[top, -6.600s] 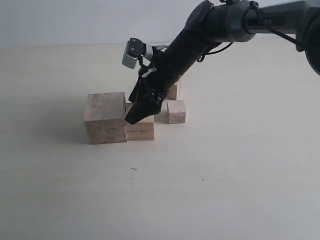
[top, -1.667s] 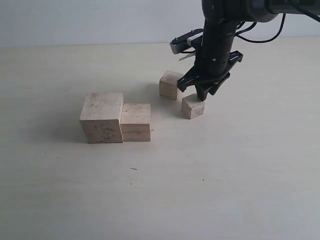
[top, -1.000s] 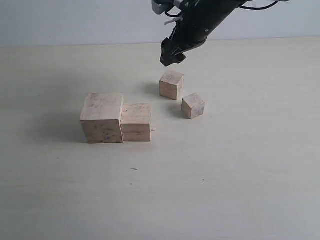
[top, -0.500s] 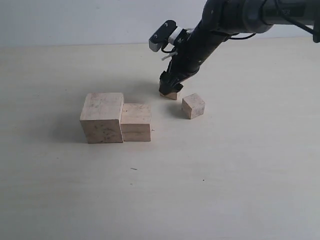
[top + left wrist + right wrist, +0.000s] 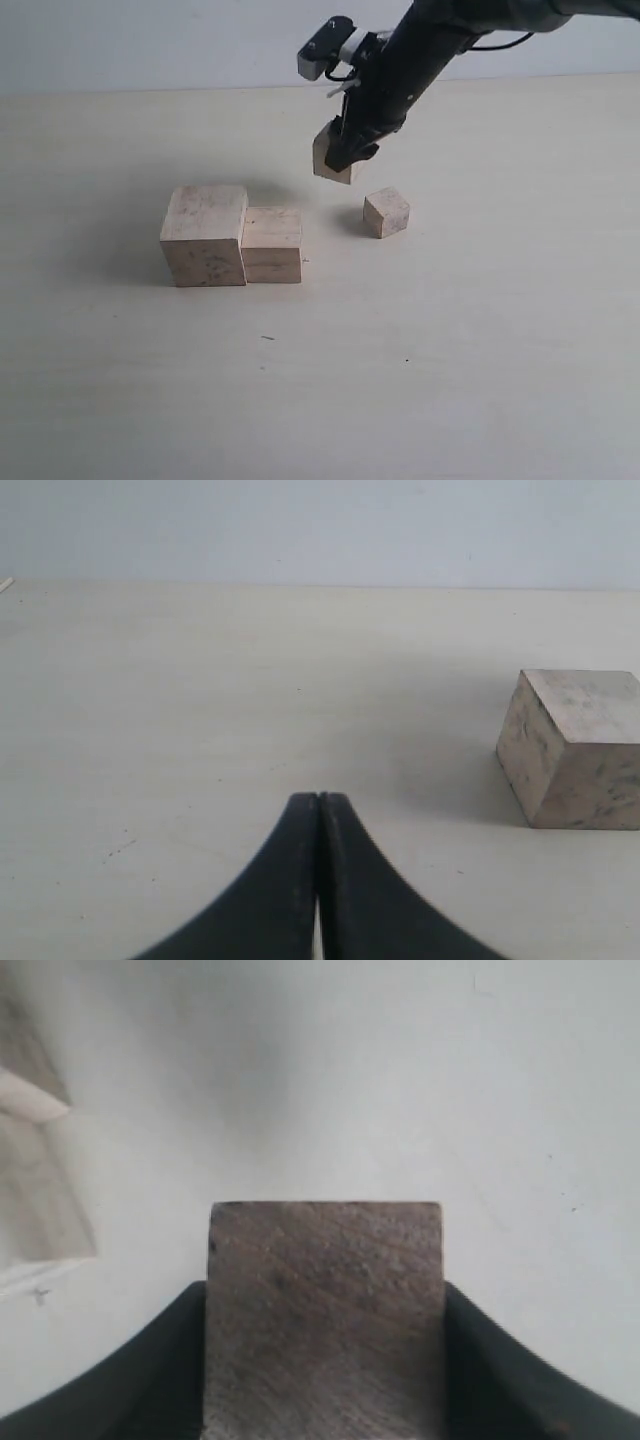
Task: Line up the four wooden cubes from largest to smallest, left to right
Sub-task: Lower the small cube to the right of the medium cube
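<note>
Exterior view shows your right tool (image 5: 346,156) squeezing the third-biggest cube (image 5: 323,160) above the table (image 5: 450,350), so you can set it beside the second-biggest cube (image 5: 272,243).

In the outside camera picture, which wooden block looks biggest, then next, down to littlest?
1. Big cube, far left.
2. Middle cube, touching it.
3 and 4. Lifted cube and loose cube look about alike; the lifted one is partly hidden, so unranked.

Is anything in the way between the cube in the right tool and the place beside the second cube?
Nothing visible. The held cube hangs in the right tool; the spot right of the second-largest cube is free. The smallest cube lies apart, further right.
</note>
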Available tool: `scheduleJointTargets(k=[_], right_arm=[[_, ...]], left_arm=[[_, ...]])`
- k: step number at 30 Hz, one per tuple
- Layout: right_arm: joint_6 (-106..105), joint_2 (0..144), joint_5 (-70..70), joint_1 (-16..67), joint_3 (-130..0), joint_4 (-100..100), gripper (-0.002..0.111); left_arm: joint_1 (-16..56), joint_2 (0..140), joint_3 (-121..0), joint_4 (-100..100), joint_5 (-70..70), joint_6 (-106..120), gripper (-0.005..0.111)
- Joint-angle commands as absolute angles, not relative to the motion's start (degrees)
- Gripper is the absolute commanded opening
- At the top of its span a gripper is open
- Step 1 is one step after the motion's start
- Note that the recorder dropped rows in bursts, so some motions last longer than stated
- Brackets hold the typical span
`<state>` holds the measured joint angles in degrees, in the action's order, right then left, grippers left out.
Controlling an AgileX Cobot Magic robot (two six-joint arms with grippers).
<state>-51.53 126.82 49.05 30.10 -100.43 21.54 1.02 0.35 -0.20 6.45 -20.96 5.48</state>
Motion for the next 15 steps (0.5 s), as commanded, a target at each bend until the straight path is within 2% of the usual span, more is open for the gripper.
scheduleJointTargets(k=[1,5,15], right_arm=[[-63.5,122.1,60.2,29.9,-100.3,22.2,0.0],[-73.5,121.6,70.0,29.9,-100.3,24.8,0.0],[-76.7,124.3,70.0,29.9,-100.2,28.7,0.0]], left_arm=[[1.3,0.0,0.0,6.4,-20.3,5.5,0.0],[1.3,0.0,0.0,6.4,-20.3,5.5,0.0],[1.3,0.0,0.0,6.4,-20.3,5.5,0.0]])
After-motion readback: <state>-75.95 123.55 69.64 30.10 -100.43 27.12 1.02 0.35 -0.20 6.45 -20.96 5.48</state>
